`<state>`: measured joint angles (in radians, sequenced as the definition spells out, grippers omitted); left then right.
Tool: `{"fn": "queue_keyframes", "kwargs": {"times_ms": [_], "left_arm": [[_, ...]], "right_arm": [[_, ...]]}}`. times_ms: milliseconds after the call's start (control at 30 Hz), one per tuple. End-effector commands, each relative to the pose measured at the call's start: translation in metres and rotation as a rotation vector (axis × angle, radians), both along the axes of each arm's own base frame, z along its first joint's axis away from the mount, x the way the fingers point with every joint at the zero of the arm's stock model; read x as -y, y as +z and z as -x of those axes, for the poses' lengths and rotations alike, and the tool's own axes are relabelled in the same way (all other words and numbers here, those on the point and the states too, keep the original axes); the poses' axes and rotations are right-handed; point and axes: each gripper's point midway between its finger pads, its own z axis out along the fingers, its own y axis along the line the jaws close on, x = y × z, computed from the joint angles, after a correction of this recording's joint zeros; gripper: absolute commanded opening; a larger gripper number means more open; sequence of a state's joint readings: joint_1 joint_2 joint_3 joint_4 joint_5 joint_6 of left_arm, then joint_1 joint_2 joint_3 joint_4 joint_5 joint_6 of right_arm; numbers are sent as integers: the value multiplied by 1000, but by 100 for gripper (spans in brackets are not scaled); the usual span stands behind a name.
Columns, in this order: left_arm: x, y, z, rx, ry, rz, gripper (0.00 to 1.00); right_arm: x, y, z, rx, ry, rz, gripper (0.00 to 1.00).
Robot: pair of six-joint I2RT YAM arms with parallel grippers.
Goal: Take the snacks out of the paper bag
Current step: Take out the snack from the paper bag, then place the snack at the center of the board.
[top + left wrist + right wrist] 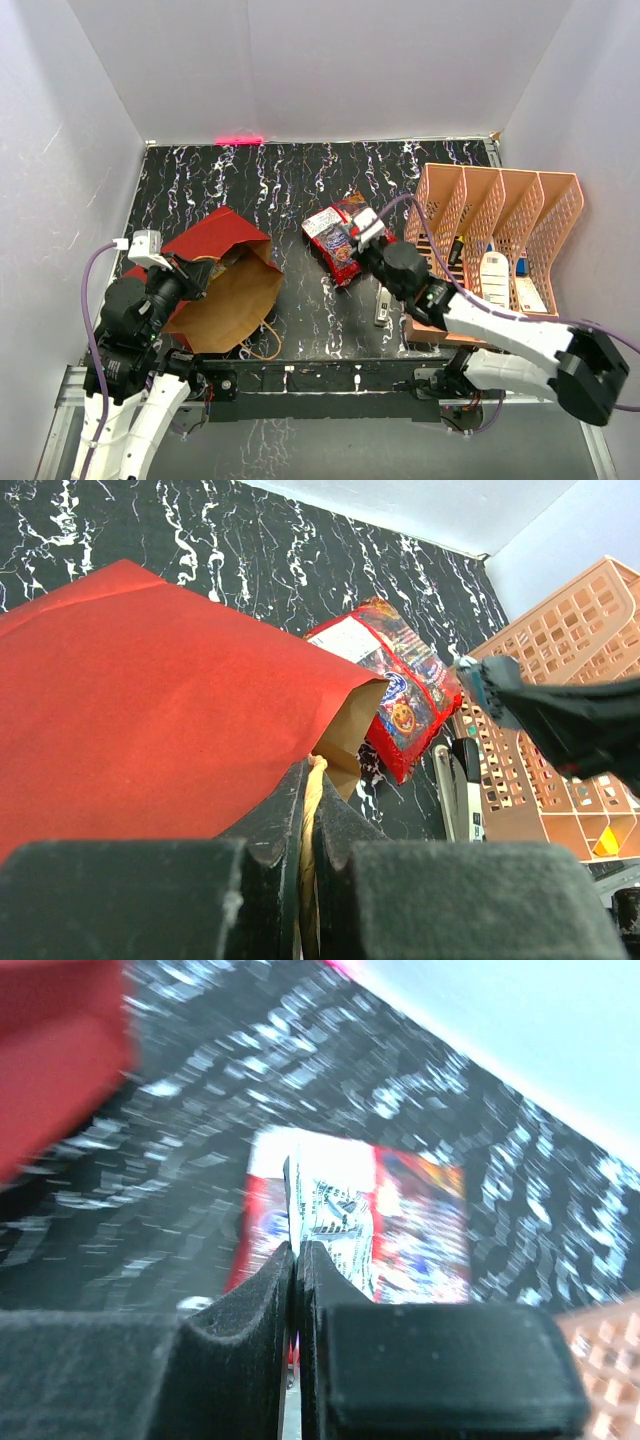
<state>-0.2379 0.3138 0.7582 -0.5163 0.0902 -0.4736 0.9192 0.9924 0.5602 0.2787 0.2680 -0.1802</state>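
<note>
The red paper bag (215, 240) lies on its side at the left, its brown inside (232, 305) facing the near edge. My left gripper (195, 272) is shut on the bag's tan cord handle (311, 785), beside the bag mouth (345, 730). Red printed snack packets (335, 245) lie on the black mat right of the bag; they also show in the left wrist view (405, 695). My right gripper (368, 232) hangs over them, shut on the edge of a silver-white printed packet (335, 1220). In the right wrist view my right gripper (296, 1252) is above the red packets (420, 1225).
A salmon-orange lattice file rack (500, 235) stands at the right with a white bottle (494, 275) in it. A slim grey-and-white gadget (382, 305) lies on the mat before the rack, also seen in the left wrist view (460, 795). White walls enclose the mat.
</note>
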Motion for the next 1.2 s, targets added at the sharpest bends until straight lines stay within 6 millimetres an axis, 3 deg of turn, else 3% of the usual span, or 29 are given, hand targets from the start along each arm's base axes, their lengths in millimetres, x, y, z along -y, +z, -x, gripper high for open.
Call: {"fn": "queue_keyframes", "kwargs": {"times_ms": [0, 133, 267, 633, 767, 900, 1067, 1167], "left_arm": [[-2, 2, -4, 4, 16, -1, 0], [-2, 1, -5, -1, 18, -2, 0], [-3, 1, -5, 1, 20, -2, 0], [-4, 4, -3, 17, 23, 5, 0], [-4, 4, -2, 18, 24, 5, 0], [-4, 5, -2, 20, 27, 5, 0], [-4, 4, -2, 20, 26, 5, 0], [-4, 5, -2, 20, 27, 5, 0]], "right_arm": [[32, 3, -61, 19, -235, 137, 7], [42, -17, -106, 59, -371, 376, 7], [42, -35, -131, 68, -418, 472, 7], [11, -105, -132, -68, -276, 481, 7], [6, -120, -134, -103, -269, 485, 7], [2, -121, -130, -123, -249, 455, 7], [1, -96, -123, -134, -236, 403, 8], [5, -79, -116, -133, -234, 374, 28]]}}
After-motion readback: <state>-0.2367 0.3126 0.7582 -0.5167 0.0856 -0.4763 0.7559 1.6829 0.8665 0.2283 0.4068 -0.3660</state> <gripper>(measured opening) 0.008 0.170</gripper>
